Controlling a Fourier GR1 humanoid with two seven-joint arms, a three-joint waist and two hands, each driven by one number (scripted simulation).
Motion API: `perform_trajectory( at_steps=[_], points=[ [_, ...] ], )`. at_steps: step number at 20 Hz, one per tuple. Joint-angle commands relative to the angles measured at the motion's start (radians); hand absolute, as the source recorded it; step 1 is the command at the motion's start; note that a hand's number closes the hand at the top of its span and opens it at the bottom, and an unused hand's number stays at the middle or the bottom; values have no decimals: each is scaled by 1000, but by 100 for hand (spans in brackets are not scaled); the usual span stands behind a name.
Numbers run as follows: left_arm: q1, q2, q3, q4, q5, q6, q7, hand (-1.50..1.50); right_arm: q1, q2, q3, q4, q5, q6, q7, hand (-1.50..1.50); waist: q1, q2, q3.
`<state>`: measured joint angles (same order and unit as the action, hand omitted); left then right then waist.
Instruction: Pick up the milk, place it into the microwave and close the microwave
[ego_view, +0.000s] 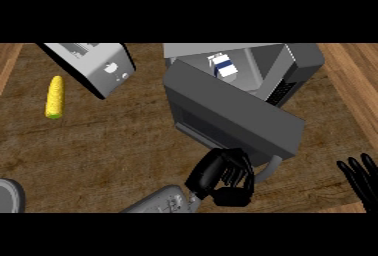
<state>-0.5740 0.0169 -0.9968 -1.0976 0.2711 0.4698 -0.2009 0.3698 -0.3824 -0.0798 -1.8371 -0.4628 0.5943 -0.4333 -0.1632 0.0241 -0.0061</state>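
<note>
Left hand (221, 175) curled against microwave door (236, 117), grasping nothing visible. Milk (224, 66) inside microwave (303, 60) beyond it. Right hand (362, 177) released, fingers straight, far right.

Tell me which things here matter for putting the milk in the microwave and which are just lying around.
Job:
milk, inside the microwave
microwave door, open
left hand, at the door

Lying about:
corn cob
toaster
right hand, resting at the right edge
</note>
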Motion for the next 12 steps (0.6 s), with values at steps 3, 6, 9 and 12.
perform_trajectory(
  at_steps=[3, 6, 9, 12],
  points=[
    [-124, -16, 33, 51, 98, 103, -32, 150, -7, -16, 8, -62, -47, -10, 56, -150, -35, 11, -1],
    [-190, -16, 51, 82, 137, 142, -24, 150, 7, -22, 18, -89, -56, -18, 84, -150, -55, 12, 0],
    [-221, -17, 70, 122, 185, 161, -48, 150, 25, -32, 17, -130, -84, -23, 111, -150, -68, 15, -1],
    [-285, -17, 97, 169, 234, 150, -51, 150, -4, -38, 11, -119, -108, -25, 119, -150, -67, 25, 2]
  ],
)
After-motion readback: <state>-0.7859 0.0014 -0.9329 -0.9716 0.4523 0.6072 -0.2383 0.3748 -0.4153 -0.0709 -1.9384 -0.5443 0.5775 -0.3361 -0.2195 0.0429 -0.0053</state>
